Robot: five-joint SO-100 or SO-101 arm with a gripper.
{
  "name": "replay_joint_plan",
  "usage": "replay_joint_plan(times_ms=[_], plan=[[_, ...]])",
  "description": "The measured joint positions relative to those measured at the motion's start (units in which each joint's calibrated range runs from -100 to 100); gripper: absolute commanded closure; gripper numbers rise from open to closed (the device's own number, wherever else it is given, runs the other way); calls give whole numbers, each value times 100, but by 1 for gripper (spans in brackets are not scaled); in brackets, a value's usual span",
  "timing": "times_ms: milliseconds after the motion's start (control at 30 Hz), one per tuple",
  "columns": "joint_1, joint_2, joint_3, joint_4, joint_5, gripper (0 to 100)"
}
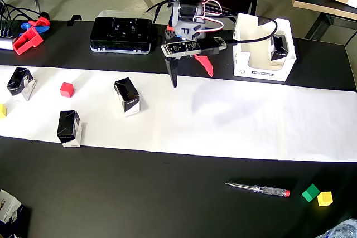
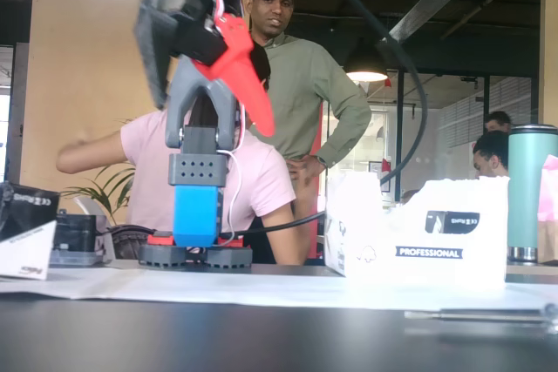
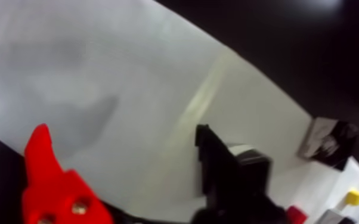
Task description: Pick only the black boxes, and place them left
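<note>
Gripper (image 3: 122, 146): nearest the lens in the wrist view; a red finger (image 3: 42, 161) on the left and a black finger (image 3: 214, 158) on the right stand well apart with only bare white paper between them; it holds nothing. In the overhead view the gripper (image 1: 192, 79) hangs over the upper edge of the paper, below the arm's base.
White paper strip (image 1: 251, 121): runs across the black table (image 1: 167, 193) from left to right in the overhead view.
Black boxes on the paper: three stand upright on the left part of the strip in the overhead view: one at the far left (image 1: 21, 83), one lower down (image 1: 70, 128), one nearer the middle (image 1: 127, 96). All are apart from each other and from the gripper.
White carton (image 1: 262, 48): an open-topped container on the table right of the arm in the overhead view, marked "PROFESSIONAL" on its front.
Carton contents: one more black box (image 1: 279, 48) stands inside its right compartment; the left compartment shows nothing I can make out.
Red cube (image 1: 67, 89): on the paper between the far-left box and the middle box.
Flat black device (image 1: 124, 34): on the table left of the arm's base.
Screwdriver (image 1: 257, 189): lies on the bare table, lower right.
Green cube (image 1: 310, 192) and yellow cube (image 1: 324, 198): touching, just right of the screwdriver.
</note>
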Motion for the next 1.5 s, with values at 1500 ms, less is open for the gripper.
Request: replay_joint_plan(times_ms=[1500], plan=[[2067,2551,-1500,659,1519,53]])
